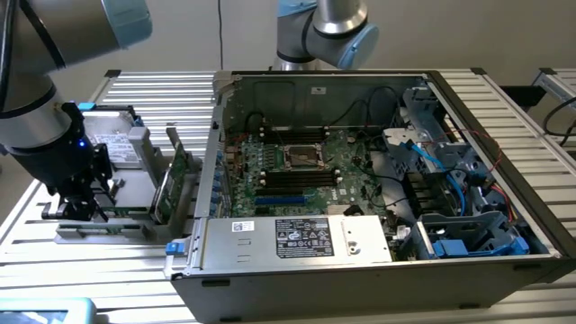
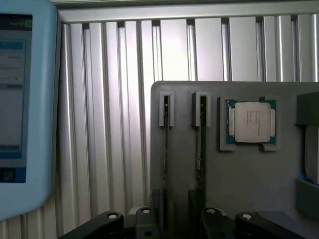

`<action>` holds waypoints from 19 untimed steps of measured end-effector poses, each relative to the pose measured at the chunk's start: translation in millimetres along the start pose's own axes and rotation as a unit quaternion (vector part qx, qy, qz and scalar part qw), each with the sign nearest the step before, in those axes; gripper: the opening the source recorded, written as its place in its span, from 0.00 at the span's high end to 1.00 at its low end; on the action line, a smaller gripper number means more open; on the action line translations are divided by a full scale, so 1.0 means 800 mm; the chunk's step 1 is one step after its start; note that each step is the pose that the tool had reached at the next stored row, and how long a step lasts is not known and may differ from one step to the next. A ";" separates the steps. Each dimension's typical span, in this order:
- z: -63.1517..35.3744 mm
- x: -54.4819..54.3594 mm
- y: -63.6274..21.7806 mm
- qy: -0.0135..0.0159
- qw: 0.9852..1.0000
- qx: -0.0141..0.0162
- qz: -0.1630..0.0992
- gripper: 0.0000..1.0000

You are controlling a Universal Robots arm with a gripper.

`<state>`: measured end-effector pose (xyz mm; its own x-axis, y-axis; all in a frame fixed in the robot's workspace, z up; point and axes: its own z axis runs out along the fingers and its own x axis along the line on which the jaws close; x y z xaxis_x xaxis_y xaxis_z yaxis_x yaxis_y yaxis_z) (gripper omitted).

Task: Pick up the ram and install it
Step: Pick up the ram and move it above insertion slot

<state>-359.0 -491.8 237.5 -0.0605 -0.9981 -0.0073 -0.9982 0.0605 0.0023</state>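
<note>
Your end effector point(image 1: 77, 210), fingers apart and empty, hangs over the grey tray point(image 2: 249, 189) where the ram point(image 2: 166, 149) stands on edge, to the gripper's right in the exterior view, long axis square to the closing line.

Plain wall point(image 1: 180, 34) — slatted metal table point(image 1: 108, 270)

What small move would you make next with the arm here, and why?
Probably line up over one ram stick and ease down: the open fingers hang above the gray holder, holding nothing, and both sticks stand on edge in their slots.
</note>
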 end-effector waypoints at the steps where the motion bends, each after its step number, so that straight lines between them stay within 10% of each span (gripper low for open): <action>1: 0.002 0.000 0.000 0.000 1.000 0.000 0.000 0.63; 19: 0.039 0.001 0.003 0.000 1.000 0.000 0.000 0.63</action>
<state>-361.4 -492.6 205.9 -0.0604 -0.9981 -0.0073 -0.9982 0.0604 0.0025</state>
